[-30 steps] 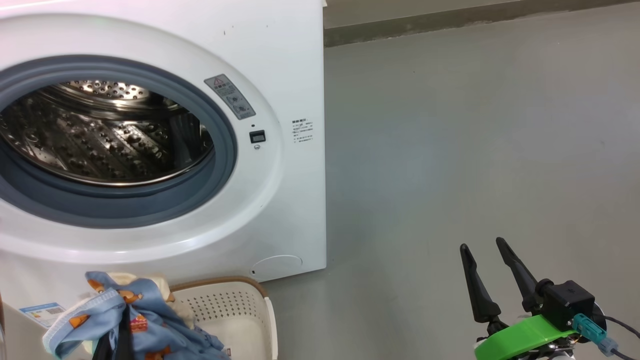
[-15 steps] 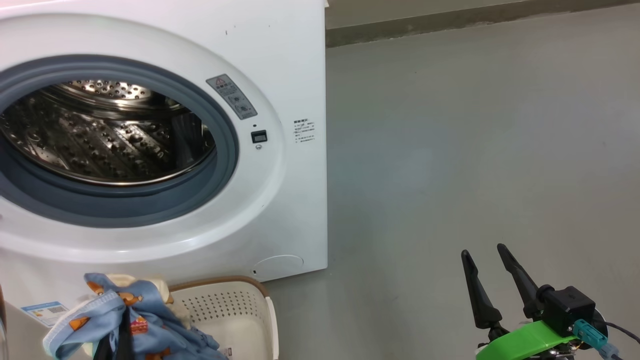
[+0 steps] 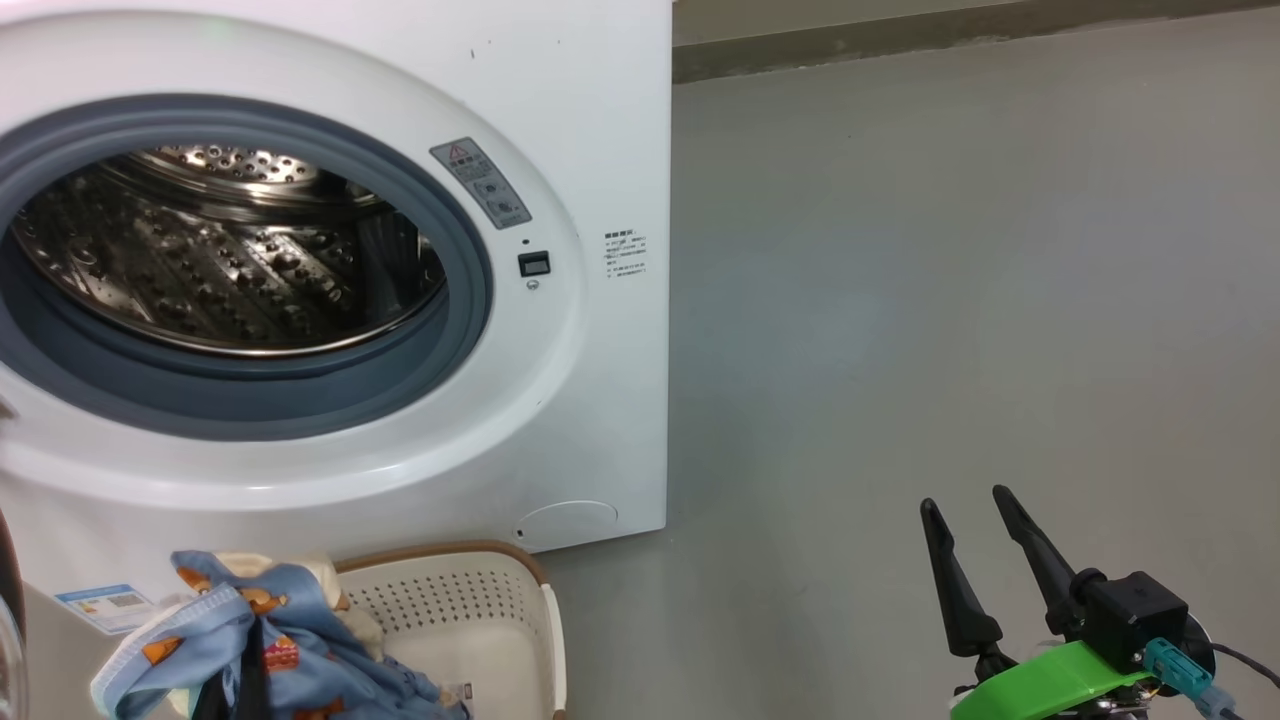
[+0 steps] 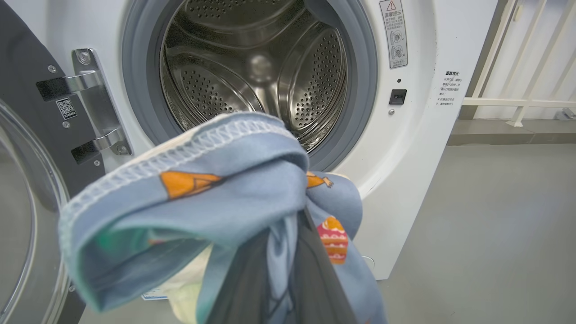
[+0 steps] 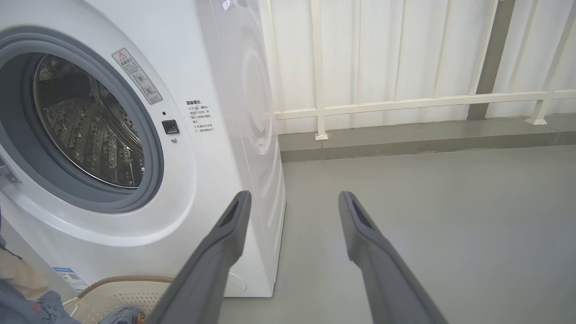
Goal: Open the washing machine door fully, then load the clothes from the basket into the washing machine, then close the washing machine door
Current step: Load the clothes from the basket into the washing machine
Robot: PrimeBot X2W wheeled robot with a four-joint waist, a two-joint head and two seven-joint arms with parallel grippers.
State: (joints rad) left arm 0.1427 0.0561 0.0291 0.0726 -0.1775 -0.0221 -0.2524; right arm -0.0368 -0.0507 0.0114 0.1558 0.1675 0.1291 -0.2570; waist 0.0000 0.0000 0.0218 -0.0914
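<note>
The washing machine (image 3: 600, 120) stands with its steel drum (image 3: 220, 260) open. Its door (image 4: 18, 202) is swung out to the left on a metal hinge (image 4: 90, 81). My left gripper (image 3: 245, 650) is shut on a bunch of light blue clothes (image 3: 300, 640), lifted above the cream basket (image 3: 480, 610). In the left wrist view the clothes (image 4: 202, 193) hang in front of the drum mouth, draped over the left gripper (image 4: 299, 220). My right gripper (image 3: 964, 500) is open and holds nothing, over the floor to the washer's right. Its fingers (image 5: 225, 238) point past the washer's corner.
Grey floor (image 3: 950, 250) stretches to the right of the washer. A white railing (image 5: 405, 103) and a low kerb (image 5: 405, 135) run along the back wall. A blue label sticker (image 3: 105, 605) sits low on the washer's front, beside the basket.
The head camera has shifted, so the washer sits further right and higher in the picture. The left gripper still holds the clothes. The right gripper has dropped slightly.
</note>
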